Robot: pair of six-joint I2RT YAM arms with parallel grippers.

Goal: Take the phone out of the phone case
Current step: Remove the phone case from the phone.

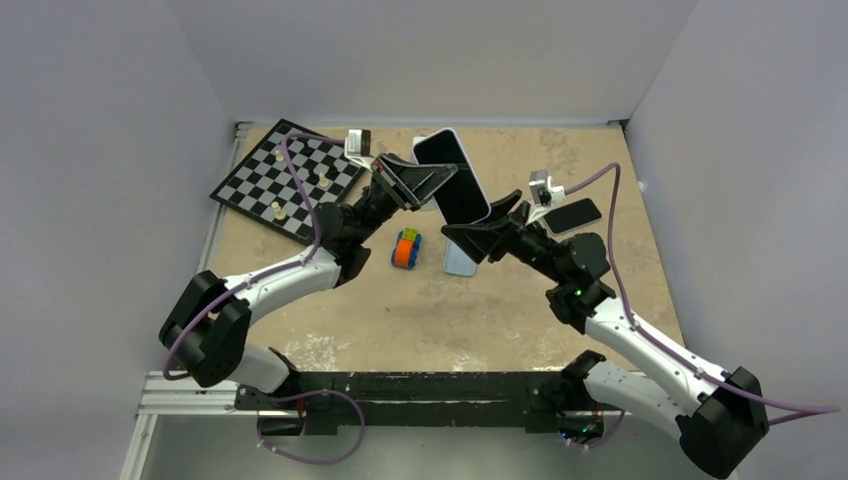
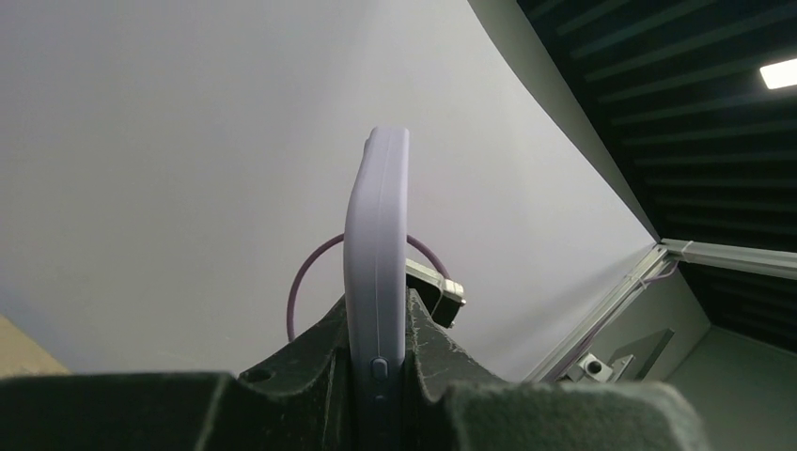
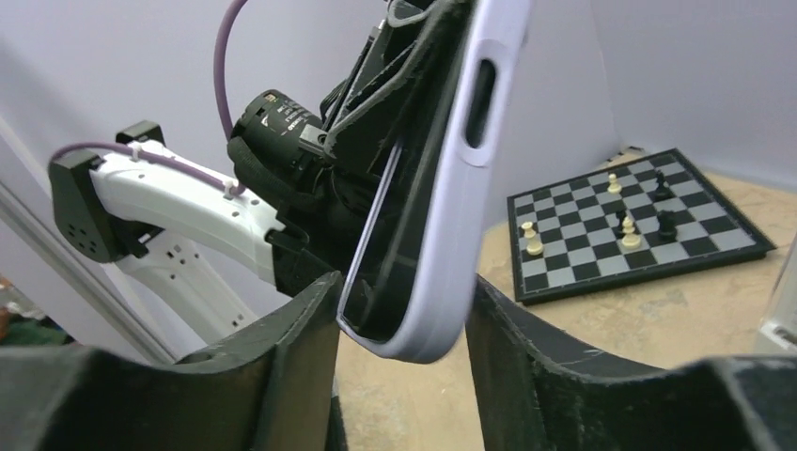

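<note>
The purple phone case [image 2: 376, 235] with the dark phone [image 1: 452, 175] inside is squeezed tight between the left jaws, up off the table [image 1: 500, 320], and its bottom end sits between the right jaws, squeezing or not I cannot tell.

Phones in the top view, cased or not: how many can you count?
3. A lilac-cased phone raised at centre; a pale phone flat on the table beneath it; a dark phone flat further right. Others may be hidden.
</note>
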